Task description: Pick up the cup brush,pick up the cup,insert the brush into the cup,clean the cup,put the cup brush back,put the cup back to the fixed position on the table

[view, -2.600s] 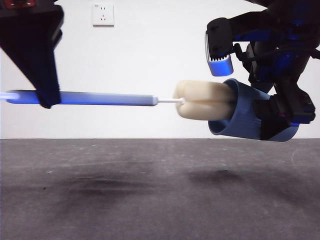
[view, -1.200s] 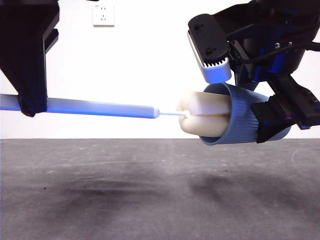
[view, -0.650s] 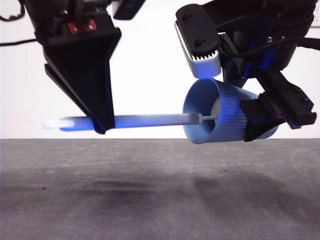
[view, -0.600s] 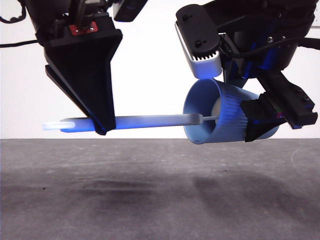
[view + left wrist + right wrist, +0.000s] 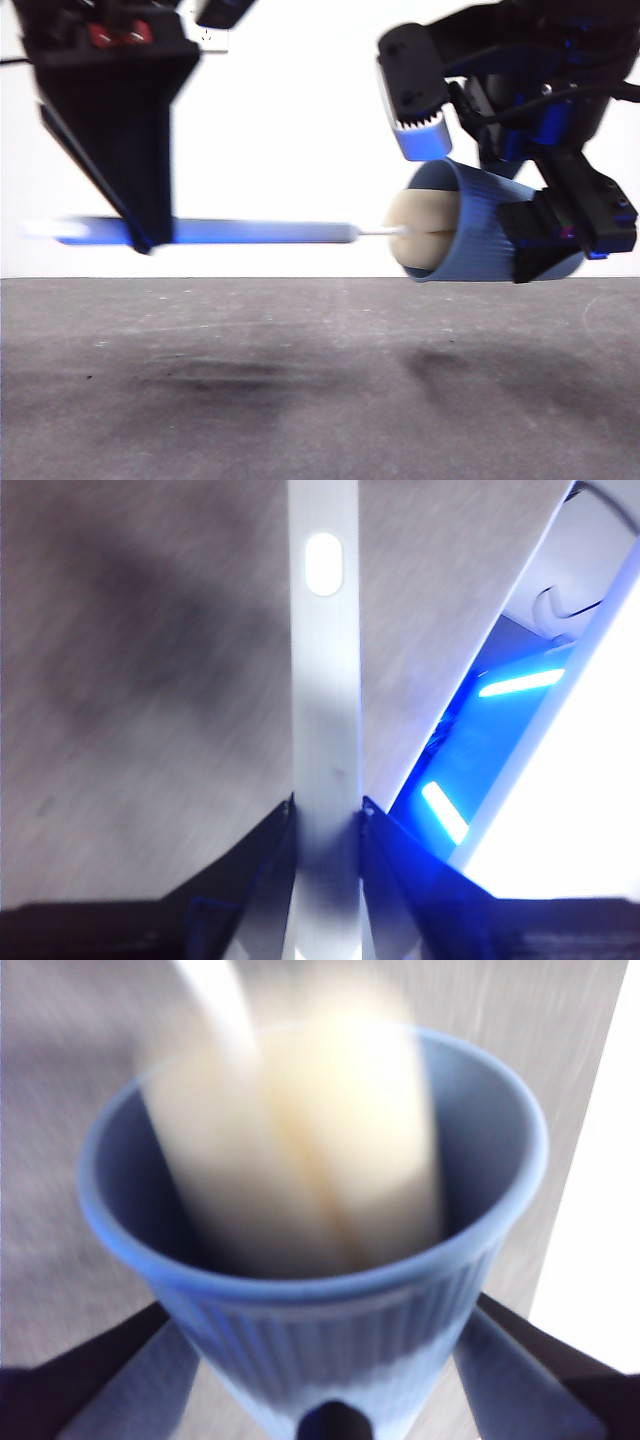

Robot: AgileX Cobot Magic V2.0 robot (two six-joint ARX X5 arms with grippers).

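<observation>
The cup (image 5: 480, 238) is blue plastic, finely ribbed below a smooth rim band. The cup brush (image 5: 260, 232) pairs a smooth, glossy plastic handle with a soft cream sponge head. The table (image 5: 300, 390) looks matt, grainy and scuffed.

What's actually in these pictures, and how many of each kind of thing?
Cups: 1, the blue cup
Brushes: 1, the cup brush, sponge end in the cup
Grippers: 2, left gripper on the brush handle, right gripper on the cup
Tables: 1, the grey table
Total: 5

Cup (image 5: 480, 232) mouth plugged by cup brush (image 5: 425, 236) sponge; table (image 5: 300, 380) bare beneath both
</observation>
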